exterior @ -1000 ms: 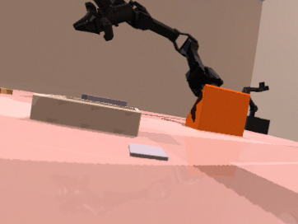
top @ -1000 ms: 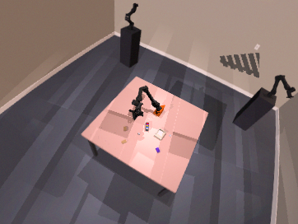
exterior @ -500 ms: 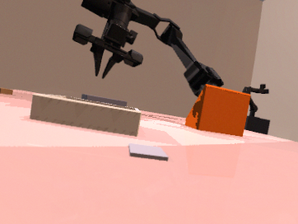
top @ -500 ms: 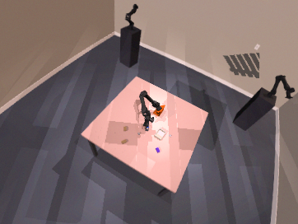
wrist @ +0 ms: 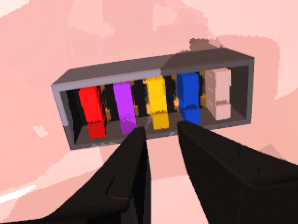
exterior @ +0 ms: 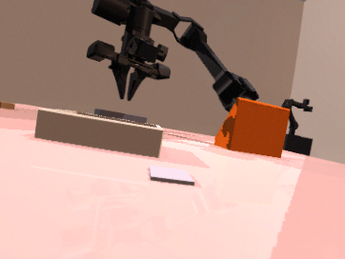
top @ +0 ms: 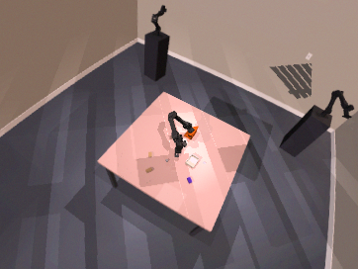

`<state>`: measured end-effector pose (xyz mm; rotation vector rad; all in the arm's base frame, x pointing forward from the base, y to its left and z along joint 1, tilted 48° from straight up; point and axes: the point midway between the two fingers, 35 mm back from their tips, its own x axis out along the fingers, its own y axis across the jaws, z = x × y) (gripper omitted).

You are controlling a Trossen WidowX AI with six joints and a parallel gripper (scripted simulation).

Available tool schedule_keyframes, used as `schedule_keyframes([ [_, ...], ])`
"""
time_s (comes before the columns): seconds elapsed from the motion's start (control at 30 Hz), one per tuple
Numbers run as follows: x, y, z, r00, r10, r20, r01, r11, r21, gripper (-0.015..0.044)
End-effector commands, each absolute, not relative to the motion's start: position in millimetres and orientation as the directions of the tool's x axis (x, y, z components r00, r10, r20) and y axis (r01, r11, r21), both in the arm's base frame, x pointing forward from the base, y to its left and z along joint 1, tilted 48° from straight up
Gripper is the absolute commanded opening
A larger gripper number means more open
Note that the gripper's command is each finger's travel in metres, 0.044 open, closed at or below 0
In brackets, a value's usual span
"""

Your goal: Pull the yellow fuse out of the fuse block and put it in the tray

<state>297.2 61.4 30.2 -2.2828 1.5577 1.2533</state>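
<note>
A: Where is the small yellow block-shaped fuse (wrist: pixel 154 99) found?

B: It is seated upright in the grey open-topped fuse block (wrist: pixel 242 90), third from the left, between purple and blue neighbours.

A: And the black two-fingered end effector (wrist: pixel 161 137)?

B: It is held above the block, narrowly parted, with nothing gripped. The fuse lies straight ahead of the gap, so a straight descent is judged to be needed.

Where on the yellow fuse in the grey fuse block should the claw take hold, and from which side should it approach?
Grip the upper end of the yellow fuse, coming straight from above. It stands upright in the grey fuse block, with a purple fuse and a blue fuse close on either side, so only its top is free. The empty claw looks nearly lined up with it.
</note>
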Motion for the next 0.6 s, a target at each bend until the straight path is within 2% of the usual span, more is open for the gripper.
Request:
schedule_keyframes([
  [0.0,298.2,59.0,27.7,0.138,-0.73,-0.67,-0.811,-0.472,0.347,0.0068],
  [0.57,301.8,48.0,15.7,0.138,-0.73,-0.669,-0.811,-0.471,0.347,0.0068],
])
